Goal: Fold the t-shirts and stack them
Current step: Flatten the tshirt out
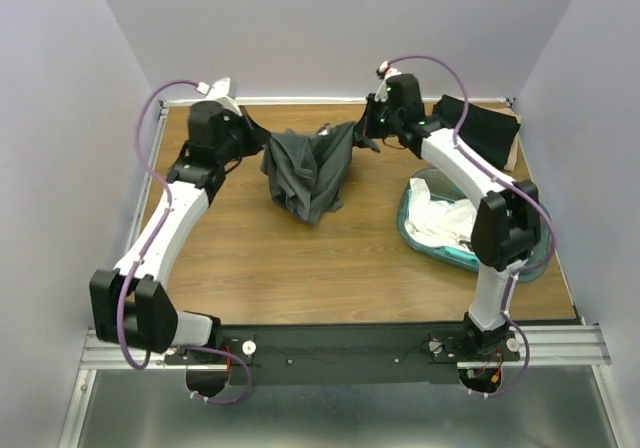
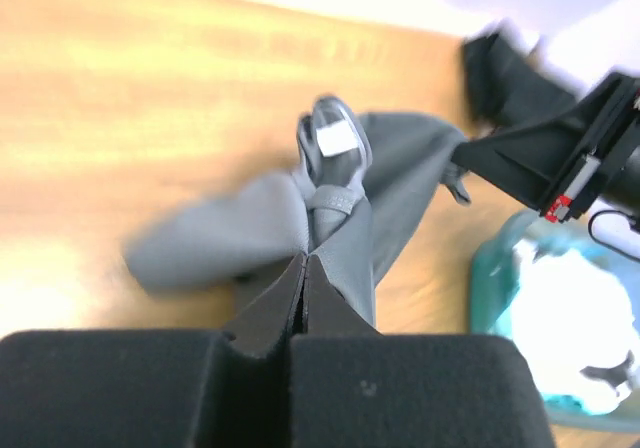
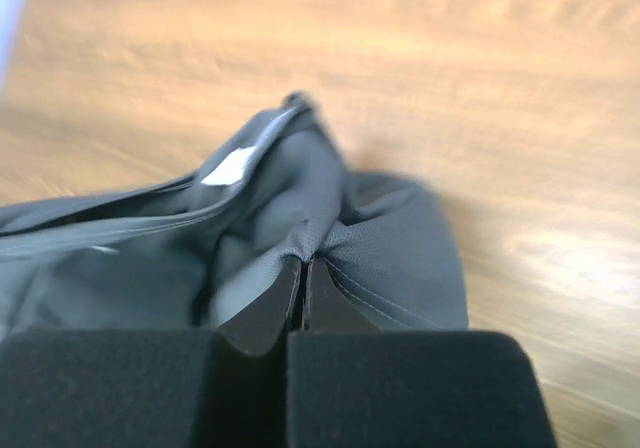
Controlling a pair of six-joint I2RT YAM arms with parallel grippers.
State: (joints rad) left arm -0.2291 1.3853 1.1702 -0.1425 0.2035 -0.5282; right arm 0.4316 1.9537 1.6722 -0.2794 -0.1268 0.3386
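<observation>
Top external view: dark grey t-shirt (image 1: 308, 173) hangs between the two arms over the far half of the wooden surface (image 1: 330, 268). Left arm (image 1: 170, 223) reaches in from the left and right arm (image 1: 455, 168) from the right, each gripping one upper edge of the shirt. The cloth between them sags in a crumpled bunch, widest at the top and narrowing downward. Cannot tell whether the lowest folds touch the wood.

Left wrist view: left jaws are pressed together, clamped on a pinch of the grey fabric. Cloth fans out from the pinch point to both sides. A white label (image 2: 335, 140) shows inside the collar, just past the tips. The right arm's black wrist is visible beyond the shirt, at upper right.

Right wrist view: right jaws are likewise together, clamped on a fold of the same grey shirt. A seam runs out from the tips, and the fabric spreads away to the left. Bare wood lies beyond; the picture is blurred.

Black t-shirt (image 1: 485, 128) lies at the far right corner of the surface, behind the right arm and apart from the grey one. Translucent teal tub (image 1: 445, 258) sits on the right side, nearer the bases, partly hidden by the right arm's elbow. White t-shirts (image 1: 440, 218) lie heaped inside it, unfolded.
</observation>
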